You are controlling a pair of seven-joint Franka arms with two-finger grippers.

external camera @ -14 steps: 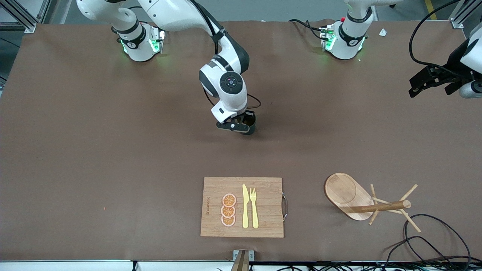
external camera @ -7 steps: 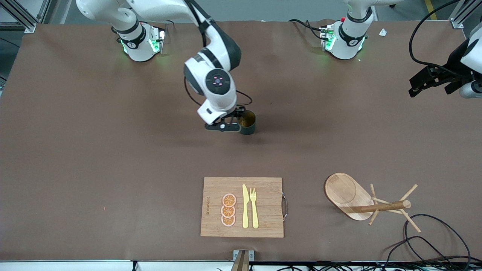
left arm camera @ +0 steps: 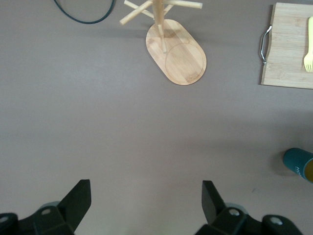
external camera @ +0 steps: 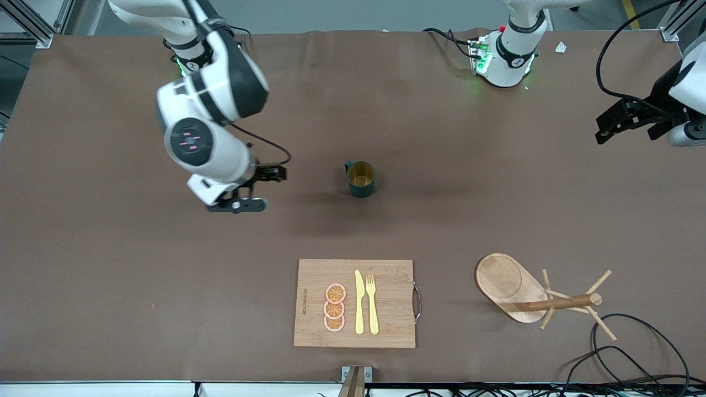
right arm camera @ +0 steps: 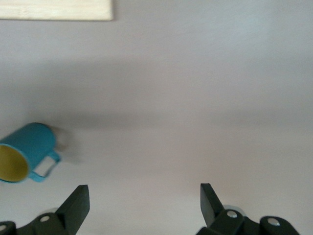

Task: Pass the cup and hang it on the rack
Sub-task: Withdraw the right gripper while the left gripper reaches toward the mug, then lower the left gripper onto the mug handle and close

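The dark teal cup (external camera: 361,179) stands upright on the brown table near its middle, free of both grippers. It also shows in the right wrist view (right arm camera: 27,152) and the left wrist view (left arm camera: 299,165). My right gripper (external camera: 255,190) is open and empty, off the cup toward the right arm's end of the table. In its own view (right arm camera: 144,196) only bare table lies between the fingers. The wooden rack (external camera: 543,298) stands nearer to the front camera, toward the left arm's end, and shows in the left wrist view (left arm camera: 176,54). My left gripper (external camera: 606,128) waits open and empty (left arm camera: 146,196) at that end.
A wooden cutting board (external camera: 386,303) with a metal handle lies nearer to the front camera than the cup, carrying a yellow knife, a yellow fork and orange slices. It also shows in the left wrist view (left arm camera: 288,44). Black cables (external camera: 623,342) loop beside the rack.
My right gripper let go of the cup and moved away toward the right arm's end of the table. The cup stays standing where it was set. The left arm barely moved.
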